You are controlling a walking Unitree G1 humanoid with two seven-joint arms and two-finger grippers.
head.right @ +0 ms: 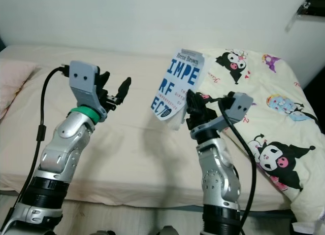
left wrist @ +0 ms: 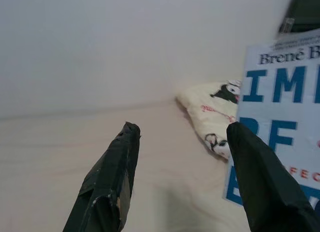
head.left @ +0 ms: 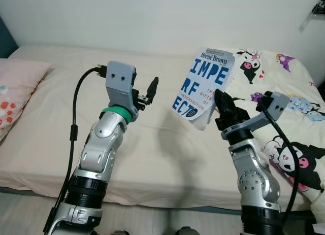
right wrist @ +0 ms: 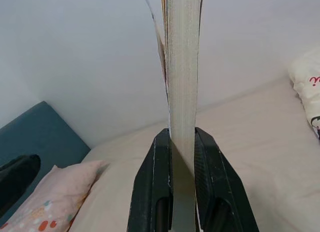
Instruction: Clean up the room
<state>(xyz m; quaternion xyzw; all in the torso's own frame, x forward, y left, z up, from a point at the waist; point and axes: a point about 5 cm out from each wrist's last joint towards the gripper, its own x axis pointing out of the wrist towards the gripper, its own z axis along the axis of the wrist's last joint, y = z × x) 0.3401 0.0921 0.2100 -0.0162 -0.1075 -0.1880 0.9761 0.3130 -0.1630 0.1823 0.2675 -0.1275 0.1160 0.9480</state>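
A white paperback book (head.left: 205,82) with big blue letters is held upright above the bed, and my right gripper (head.left: 219,102) is shut on its lower edge. In the right wrist view the page block (right wrist: 182,76) stands pinched between the two black fingers (right wrist: 155,187). My left gripper (head.left: 148,95) hangs open over the mattress, a short way left of the book, holding nothing. In the left wrist view its fingers (left wrist: 112,177) frame the sheet, with the book cover (left wrist: 280,111) off to one side.
The bed (head.left: 61,123) has a cream sheet. A pink pillow (head.left: 15,88) lies at its left end. A cartoon-printed quilt (head.left: 294,123) is bunched on the right side. A white wall (head.left: 152,17) runs behind. Floor shows below the front edge.
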